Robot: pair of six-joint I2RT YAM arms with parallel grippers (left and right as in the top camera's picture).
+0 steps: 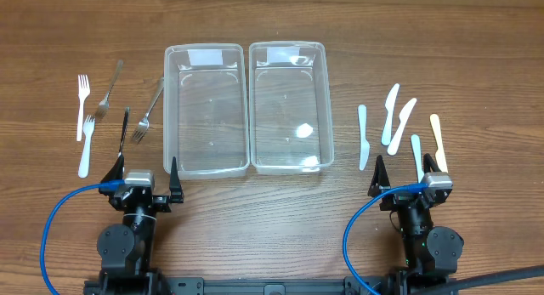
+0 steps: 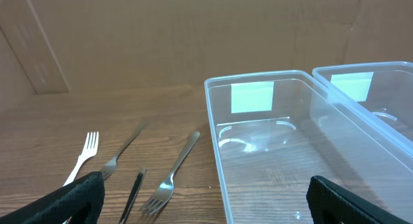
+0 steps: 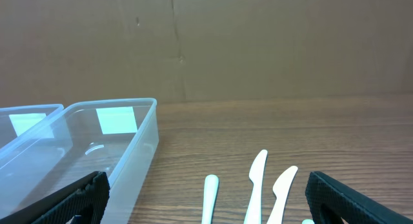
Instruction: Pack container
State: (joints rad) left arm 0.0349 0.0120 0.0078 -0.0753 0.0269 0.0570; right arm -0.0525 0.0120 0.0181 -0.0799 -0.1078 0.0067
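Cardboard backdrop (image 2: 193,37) in wrist views only, forks (image 1: 82,84) with knives (image 1: 363,138) overhead

Before my left gripper (image 1: 145,171): shiny metal forks (image 1: 151,108), clear glossy plastic containers (image 1: 206,108). Before my right gripper (image 1: 405,170): smooth white plastic knives (image 1: 401,125), matt wood-grain table (image 1: 272,218).

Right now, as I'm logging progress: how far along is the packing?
Done: nothing; the left container and right container are empty. In hand: nothing; left gripper and right gripper stand open. Left: the forks and plastic knives lie on the table, all unpacked.
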